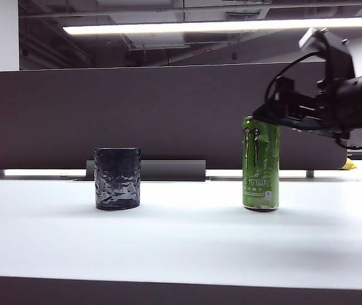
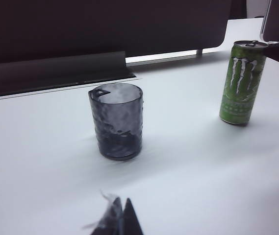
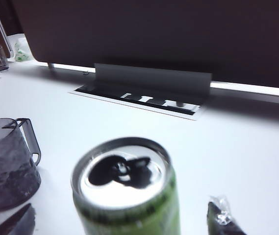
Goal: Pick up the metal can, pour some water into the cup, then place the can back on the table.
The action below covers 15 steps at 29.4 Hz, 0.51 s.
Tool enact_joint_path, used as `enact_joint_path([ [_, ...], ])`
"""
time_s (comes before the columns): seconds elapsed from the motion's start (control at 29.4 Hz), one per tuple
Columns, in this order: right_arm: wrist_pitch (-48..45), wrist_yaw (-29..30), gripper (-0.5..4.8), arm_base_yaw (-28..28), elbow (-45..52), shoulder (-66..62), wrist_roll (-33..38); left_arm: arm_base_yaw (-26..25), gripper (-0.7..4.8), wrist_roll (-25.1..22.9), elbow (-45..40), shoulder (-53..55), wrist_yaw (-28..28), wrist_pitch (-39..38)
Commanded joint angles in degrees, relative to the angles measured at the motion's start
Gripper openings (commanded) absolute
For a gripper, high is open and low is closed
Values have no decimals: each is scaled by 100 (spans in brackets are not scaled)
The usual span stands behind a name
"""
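Can (image 1: 261, 164) stands upright on the bench (image 1: 181, 241), well right of the cup (image 1: 117, 178); right hand (image 3: 124, 218) is wide open around its top, gripping nothing. Left hand (image 2: 117, 220) idles, looking shut. Lifting, pouring, replacing remain

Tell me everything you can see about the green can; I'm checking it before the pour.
The can is tall, slim, bright green metal with a white claw-mark logo, pale lettering and silver rims. Its silver top is already open, tab in place. It stands upright on the white table, well to the right of the cup. The right gripper is open, a finger on either side near the top. Whether they touch it cannot be told.
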<state>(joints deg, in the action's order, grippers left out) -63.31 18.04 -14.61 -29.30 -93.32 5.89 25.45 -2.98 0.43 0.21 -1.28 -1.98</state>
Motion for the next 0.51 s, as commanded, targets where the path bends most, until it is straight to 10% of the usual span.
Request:
enact_joint_path([
  [0.03,-120,-9,479,-28,-168,-74,-11,-2,-5,0,7,4,11,74],
  [0.51,-188,7,479,-98,-636,-752,-13,-2,-5,0,7,4,0,77],
])
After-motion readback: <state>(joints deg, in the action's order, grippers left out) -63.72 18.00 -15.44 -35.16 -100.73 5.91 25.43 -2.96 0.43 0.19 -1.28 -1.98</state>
